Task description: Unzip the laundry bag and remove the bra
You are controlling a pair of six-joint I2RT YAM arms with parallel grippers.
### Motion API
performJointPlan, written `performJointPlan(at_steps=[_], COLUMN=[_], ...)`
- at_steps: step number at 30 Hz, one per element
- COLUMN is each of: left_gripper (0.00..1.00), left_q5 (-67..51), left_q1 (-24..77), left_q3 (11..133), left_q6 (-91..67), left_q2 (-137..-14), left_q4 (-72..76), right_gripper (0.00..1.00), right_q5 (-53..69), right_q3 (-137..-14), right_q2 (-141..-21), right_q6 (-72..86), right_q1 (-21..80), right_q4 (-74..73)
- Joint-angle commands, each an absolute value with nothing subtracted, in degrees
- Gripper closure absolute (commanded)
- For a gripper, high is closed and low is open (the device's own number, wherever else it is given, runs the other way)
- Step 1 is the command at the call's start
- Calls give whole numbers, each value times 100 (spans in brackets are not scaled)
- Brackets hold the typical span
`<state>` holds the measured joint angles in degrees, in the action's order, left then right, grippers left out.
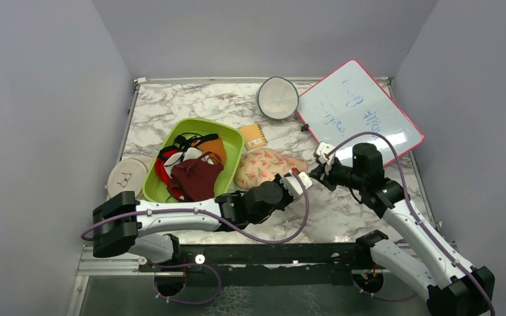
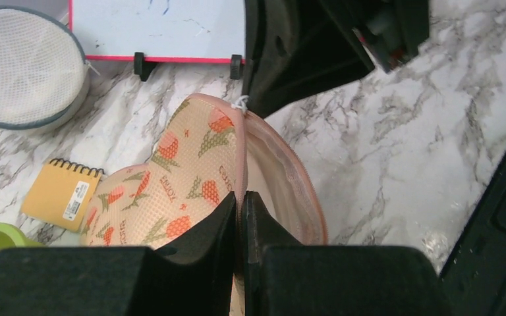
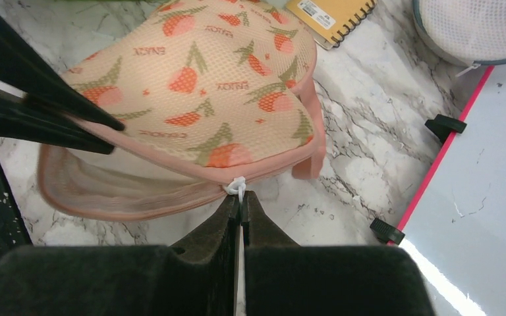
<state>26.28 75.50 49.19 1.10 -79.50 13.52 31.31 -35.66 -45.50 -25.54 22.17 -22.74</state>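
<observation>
The peach laundry bag (image 1: 267, 167) with carrot print lies mid-table; it also shows in the left wrist view (image 2: 184, 184) and the right wrist view (image 3: 204, 92). Its zipper is partly undone, and beige mesh lining (image 3: 118, 187) shows in the gap. My left gripper (image 2: 242, 201) is shut on the bag's upper rim at the open edge. My right gripper (image 3: 240, 203) is shut on the white zipper pull (image 3: 236, 187) at the bag's near end. In the top view the left gripper (image 1: 298, 182) and the right gripper (image 1: 319, 172) meet at the bag's right end. The bra is hidden.
A green tray (image 1: 232, 141) holds maroon, orange and other cloths left of the bag. A yellow notepad (image 1: 254, 136), a round grey-rimmed white disc (image 1: 277, 97) and a pink-framed whiteboard (image 1: 359, 112) lie behind. A round white lid (image 1: 126, 176) sits far left.
</observation>
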Motion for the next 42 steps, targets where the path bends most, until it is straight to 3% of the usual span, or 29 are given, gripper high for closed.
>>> performJointPlan(at_steps=[1, 9, 19, 26, 28, 37, 42], left_gripper=[100, 100, 100, 99, 91, 32, 21], left_q5=[1768, 1234, 1221, 1486, 1738, 2237, 2886], left_q1=[7574, 7585, 7688, 7940, 7960, 8068, 8078], left_q3=[4404, 3785, 3361, 3307, 3333, 3628, 4428], left_q6=[529, 793, 478, -249, -503, -1706, -2185], left_q2=[-7353, -7269, -7546, -7835, -7890, -7421, -7641], left_q4=[1710, 2116, 2408, 2486, 2475, 2150, 1083], right_gripper=[99, 99, 99, 99, 99, 99, 99], right_q5=[2770, 2934, 3573, 3910, 4093, 4333, 4285], right_q3=[-3822, -4049, -3924, -3470, -3322, -3070, -3100], right_q2=[-4895, -5826, -6719, -5796, -5420, -4795, -4881], right_q6=[-2531, -2945, -3208, -2678, -2350, -1972, -1958], right_q1=[2223, 2221, 2231, 2355, 2355, 2373, 2381], right_q4=[-2226, -2152, -989, -943, -887, -860, -840])
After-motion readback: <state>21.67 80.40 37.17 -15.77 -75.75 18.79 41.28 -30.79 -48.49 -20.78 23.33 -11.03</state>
